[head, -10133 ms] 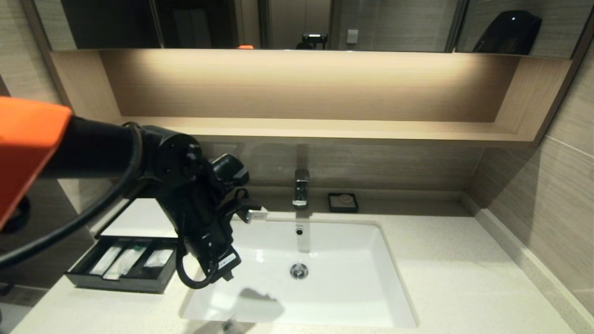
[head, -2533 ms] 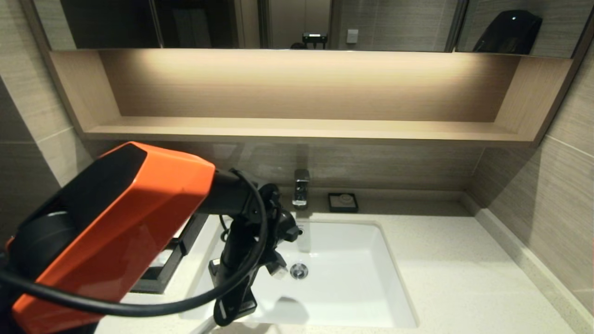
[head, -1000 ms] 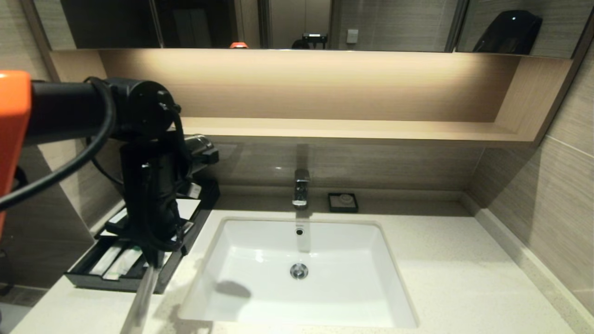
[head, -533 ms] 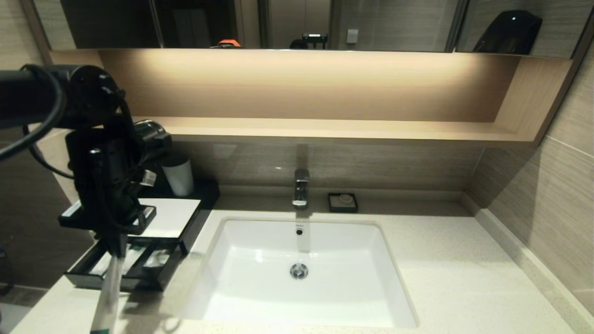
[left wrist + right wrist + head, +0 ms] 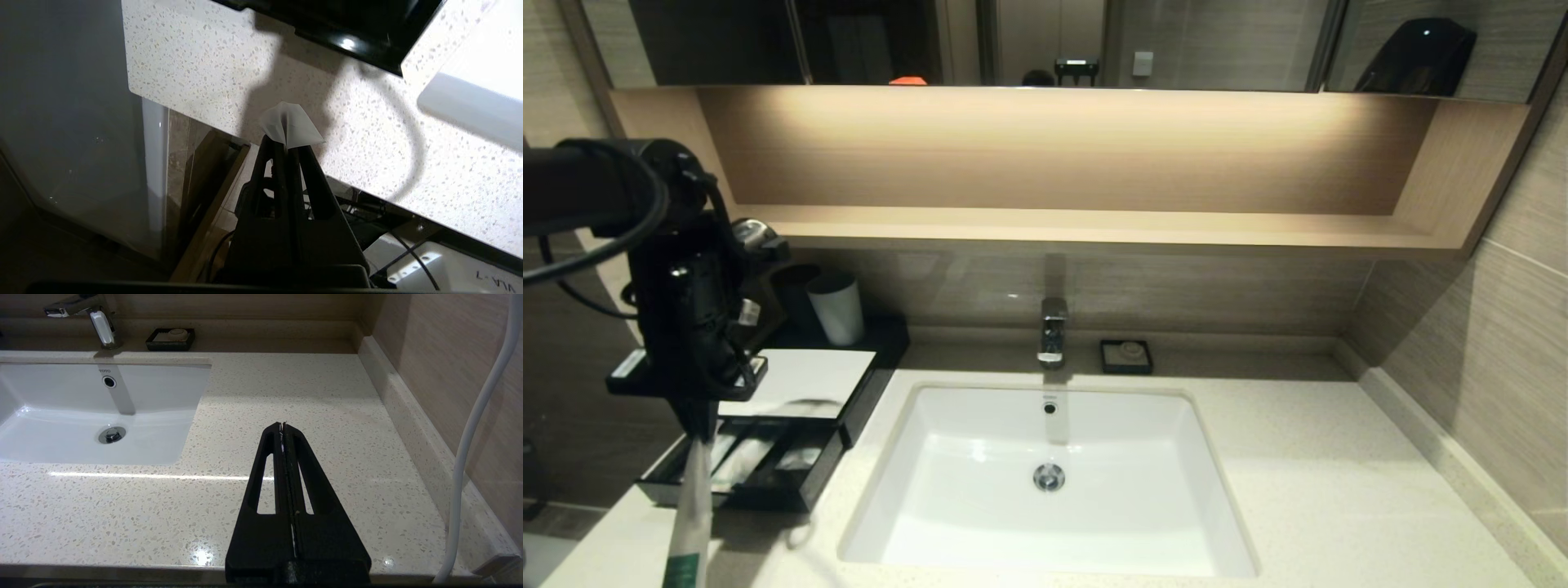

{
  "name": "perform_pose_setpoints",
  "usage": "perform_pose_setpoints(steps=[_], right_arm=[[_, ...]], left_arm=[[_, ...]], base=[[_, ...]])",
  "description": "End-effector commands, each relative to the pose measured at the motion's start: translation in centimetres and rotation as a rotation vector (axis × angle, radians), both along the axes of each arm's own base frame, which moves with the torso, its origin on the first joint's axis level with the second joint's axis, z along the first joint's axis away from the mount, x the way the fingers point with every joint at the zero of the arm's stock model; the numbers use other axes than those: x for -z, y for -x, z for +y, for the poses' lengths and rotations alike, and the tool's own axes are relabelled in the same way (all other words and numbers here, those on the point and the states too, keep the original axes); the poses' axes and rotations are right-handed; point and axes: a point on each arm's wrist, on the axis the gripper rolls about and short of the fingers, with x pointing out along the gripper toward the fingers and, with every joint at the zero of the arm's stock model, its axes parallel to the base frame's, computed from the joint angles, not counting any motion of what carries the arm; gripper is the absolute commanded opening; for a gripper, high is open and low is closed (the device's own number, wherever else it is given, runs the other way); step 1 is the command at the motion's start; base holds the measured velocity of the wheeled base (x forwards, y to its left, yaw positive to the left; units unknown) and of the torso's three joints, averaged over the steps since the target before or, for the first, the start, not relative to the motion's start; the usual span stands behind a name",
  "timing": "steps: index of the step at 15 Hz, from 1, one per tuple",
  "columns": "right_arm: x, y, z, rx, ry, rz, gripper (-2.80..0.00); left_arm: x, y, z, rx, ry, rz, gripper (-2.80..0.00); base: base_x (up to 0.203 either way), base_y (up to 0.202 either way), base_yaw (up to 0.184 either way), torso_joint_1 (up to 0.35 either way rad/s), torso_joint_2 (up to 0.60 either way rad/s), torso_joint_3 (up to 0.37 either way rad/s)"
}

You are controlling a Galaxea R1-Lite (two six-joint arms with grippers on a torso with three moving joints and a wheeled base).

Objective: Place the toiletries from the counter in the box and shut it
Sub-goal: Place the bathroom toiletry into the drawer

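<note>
**Mia:** What is the left claw [image 5: 696, 426] doing?

**Ben:** It points down, pinched tight on one end of a long see-through packet [image 5: 690, 523]. The packet hangs straight down under the claw, over the front corner of the speckled counter [image 5: 1307, 490].

**Mia:** Where is the box [image 5: 805, 384]?

**Ben:** Right behind the claw. Its drawer [image 5: 743, 490] is pulled out, just beside the hanging packet, with more packets [image 5: 737, 459] lying inside. A white cup [image 5: 836, 307] stands farther back, past the box.

**Mia:** And the sink [image 5: 1054, 482]?

**Ben:** Off to the claw's side, well apart.

**Mia:** The right claw [image 5: 282, 425]?

**Ben:** Squeezed shut on nothing, above the bare counter on the far side of the sink.
</note>
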Motion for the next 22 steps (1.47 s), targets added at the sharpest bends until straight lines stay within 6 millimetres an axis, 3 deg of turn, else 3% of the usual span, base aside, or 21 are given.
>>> perform_pose_setpoints(steps=[1, 5, 11, 22], right_arm=[[0.0, 0.0, 0.0, 0.0, 0.0, 0.0, -2.8], [0.0, 0.0, 0.0, -0.001, 0.0, 0.0, -2.8], [0.0, 0.0, 0.0, 0.0, 0.0, 0.0, -2.8], [0.0, 0.0, 0.0, 0.0, 0.0, 0.0, -2.8]], left_arm=[[1.6, -1.5, 1.3, -0.032, -0.001, 0.017, -2.8], [3.5, -3.0, 3.2, -0.068, -0.002, 0.008, -2.8], [4.3, -4.0, 4.6, -0.068, -0.005, -0.038, -2.8], [5.5, -5.3, 5.1, -0.071, -0.009, -0.082, -2.8]], base=[[0.0, 0.0, 0.0, 0.0, 0.0, 0.0], [0.0, 0.0, 0.0, 0.0, 0.0, 0.0], [0.0, 0.0, 0.0, 0.0, 0.0, 0.0], [0.0, 0.0, 0.0, 0.0, 0.0, 0.0]])
